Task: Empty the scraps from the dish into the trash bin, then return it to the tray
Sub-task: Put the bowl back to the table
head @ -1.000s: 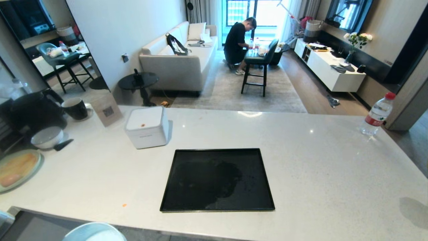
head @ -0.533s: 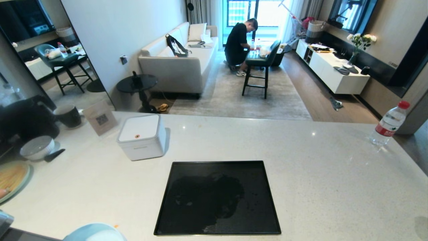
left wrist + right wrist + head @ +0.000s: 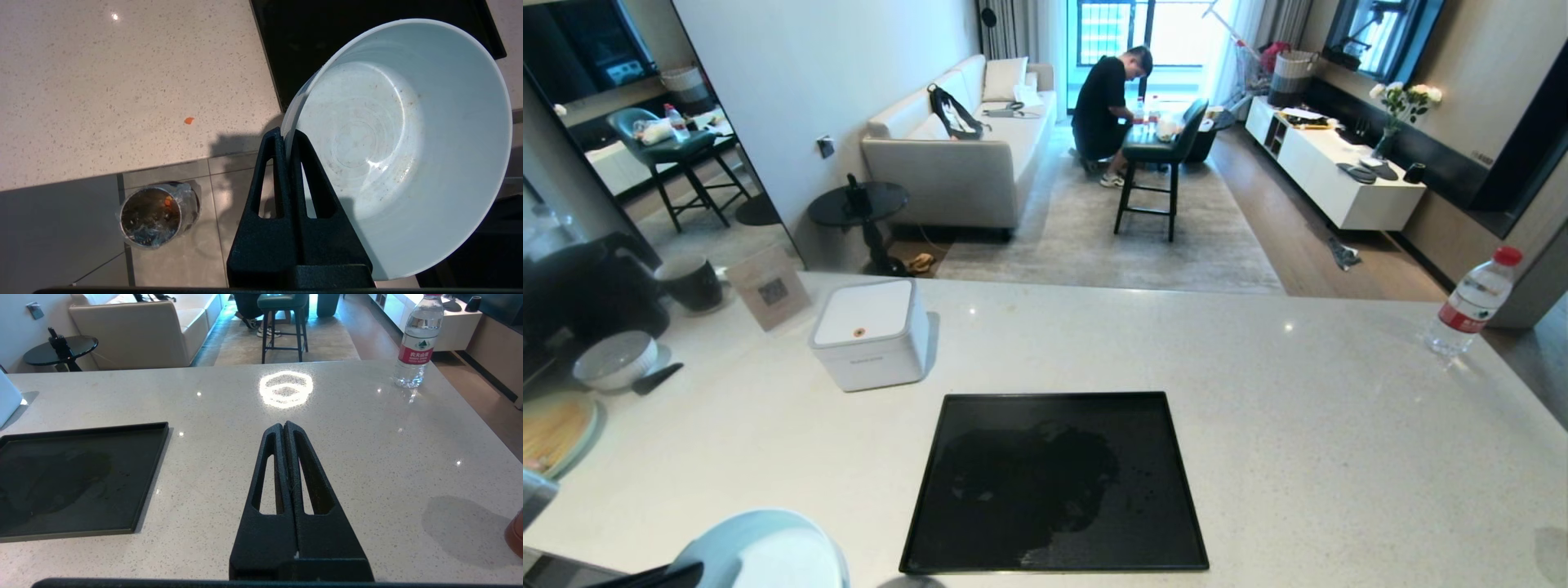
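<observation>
Now further into head view than before — dish (image 3: 402,147) emptied, rim clenched in left hand (image 3: 288,136); next onto tray (image 3: 1054,482) — right hand (image 3: 284,426) shut, idle.

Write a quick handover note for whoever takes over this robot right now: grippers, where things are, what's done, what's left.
Left gripper: shut on the rim of the small pale-blue round bowl, held tilted near the counter's front edge.
Right gripper: shut, empty, parked above the counter.
Bowl: emptied, only smears inside.
Steel trash bin with clear liner: on the floor below the counter, scraps inside.
One orange bit lies on the counter.
Flat black rectangular tray: bare.
Left: set the bowl on the tray, release.
</observation>
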You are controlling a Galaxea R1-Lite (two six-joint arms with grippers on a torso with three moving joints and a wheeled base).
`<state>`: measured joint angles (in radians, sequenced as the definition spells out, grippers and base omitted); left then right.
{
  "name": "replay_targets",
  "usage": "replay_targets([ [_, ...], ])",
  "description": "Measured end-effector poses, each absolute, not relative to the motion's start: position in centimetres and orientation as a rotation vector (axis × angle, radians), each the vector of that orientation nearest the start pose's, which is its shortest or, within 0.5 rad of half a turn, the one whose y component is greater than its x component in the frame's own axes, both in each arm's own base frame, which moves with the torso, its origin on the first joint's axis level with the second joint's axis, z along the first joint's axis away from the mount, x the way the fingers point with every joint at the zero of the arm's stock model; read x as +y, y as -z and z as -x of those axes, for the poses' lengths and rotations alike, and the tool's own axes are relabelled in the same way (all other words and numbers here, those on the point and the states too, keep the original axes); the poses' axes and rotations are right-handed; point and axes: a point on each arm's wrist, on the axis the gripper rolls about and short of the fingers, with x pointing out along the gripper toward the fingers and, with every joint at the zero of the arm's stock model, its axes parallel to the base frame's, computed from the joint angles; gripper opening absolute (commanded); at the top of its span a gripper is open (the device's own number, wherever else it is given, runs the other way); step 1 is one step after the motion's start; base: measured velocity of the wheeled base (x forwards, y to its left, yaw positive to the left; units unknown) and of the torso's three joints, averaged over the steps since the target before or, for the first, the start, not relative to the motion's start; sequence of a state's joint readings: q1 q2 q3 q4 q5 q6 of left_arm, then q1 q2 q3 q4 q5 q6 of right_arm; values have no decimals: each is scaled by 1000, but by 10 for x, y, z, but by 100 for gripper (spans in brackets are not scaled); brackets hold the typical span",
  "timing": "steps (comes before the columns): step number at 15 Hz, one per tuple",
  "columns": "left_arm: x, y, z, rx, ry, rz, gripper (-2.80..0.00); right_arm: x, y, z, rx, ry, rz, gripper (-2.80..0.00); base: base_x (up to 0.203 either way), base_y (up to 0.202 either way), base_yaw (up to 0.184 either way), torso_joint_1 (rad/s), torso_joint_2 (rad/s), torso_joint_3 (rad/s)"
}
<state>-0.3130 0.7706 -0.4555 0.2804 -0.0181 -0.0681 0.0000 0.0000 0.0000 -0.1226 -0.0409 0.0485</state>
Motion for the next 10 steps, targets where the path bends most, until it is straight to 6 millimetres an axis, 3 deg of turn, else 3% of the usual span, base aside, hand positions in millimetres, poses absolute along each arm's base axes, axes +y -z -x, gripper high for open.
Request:
replay_targets([
  [5,-35,-190,-86,639,396,-56,-280,-1,-88,24,-124,38,-51,-280,0,0,0,0,0,0],
  [10,-64,-193,-127,621,475,-80,-280,-1,-88,24,-124,38,-51,-280,0,0,0,0,0,0],
])
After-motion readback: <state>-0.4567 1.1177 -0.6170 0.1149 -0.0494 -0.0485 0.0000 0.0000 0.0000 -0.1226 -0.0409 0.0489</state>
